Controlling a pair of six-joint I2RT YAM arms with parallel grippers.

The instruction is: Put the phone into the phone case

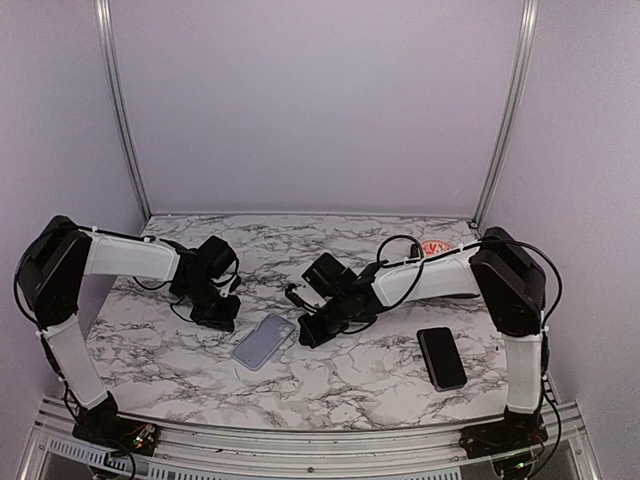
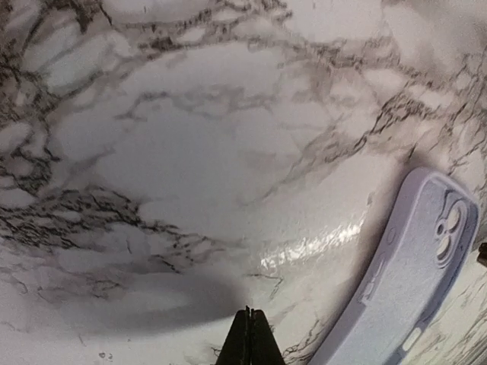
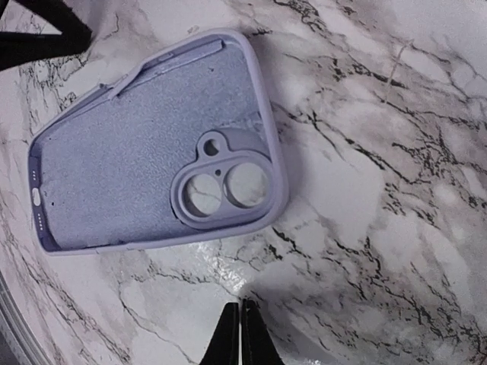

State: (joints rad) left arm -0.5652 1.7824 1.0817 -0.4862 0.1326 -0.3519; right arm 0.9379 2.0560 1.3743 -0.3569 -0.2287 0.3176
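The lilac phone case (image 1: 263,341) lies flat on the marble table, open side up, empty; it also shows in the right wrist view (image 3: 152,144) and at the right edge of the left wrist view (image 2: 411,274). The black phone (image 1: 442,357) lies face up at the right, apart from the case. My left gripper (image 1: 217,314) hovers just left of the case, jaws shut (image 2: 249,334) on nothing. Just right of the case, my right gripper (image 1: 312,331) is shut too (image 3: 240,327), empty.
The marble table (image 1: 350,380) is walled by lilac panels at the back and sides. A red-and-white sticker (image 1: 433,247) lies at the far right behind the right arm. Black cables loop round both arms.
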